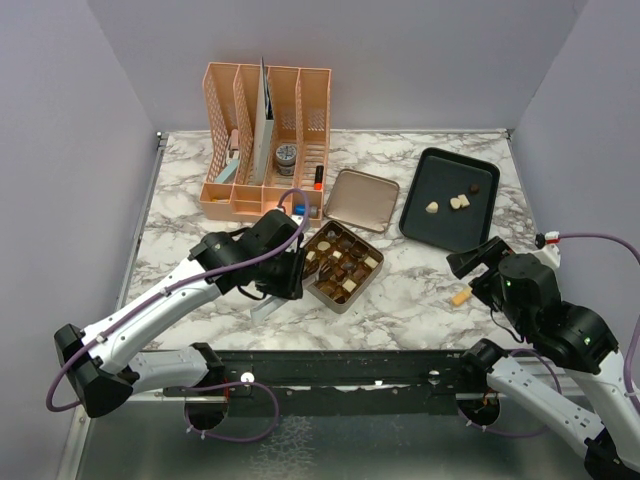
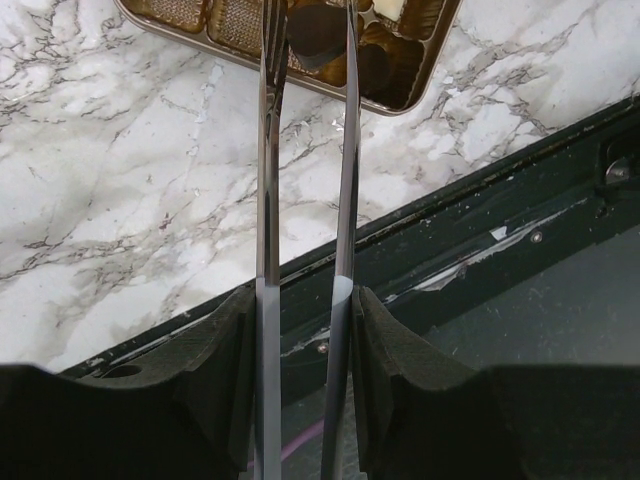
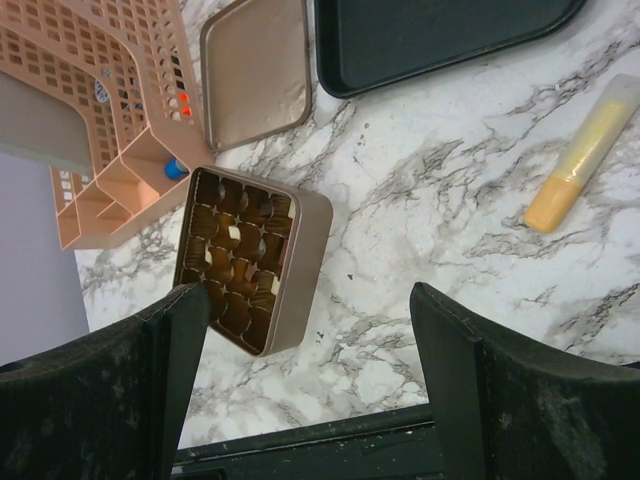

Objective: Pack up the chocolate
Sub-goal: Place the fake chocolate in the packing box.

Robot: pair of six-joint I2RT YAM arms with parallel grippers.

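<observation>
Chocolate (image 1: 343, 262) sits in many cells of the tin (image 1: 368, 287), with four pieces (image 1: 459, 202) waiting on the tray (image 1: 440, 225) to its right. Your left gripper (image 2: 305, 310) clamps tweezers (image 2: 268, 180), whose tips reach over the tin's edge, apparently with a dark piece (image 2: 318, 45) between them. Your right gripper (image 3: 310, 300) hangs wide open and empty. This looks like mid-placement: next, lower the tips into a vacant cell, ease the squeeze, then fetch from the tray.
</observation>
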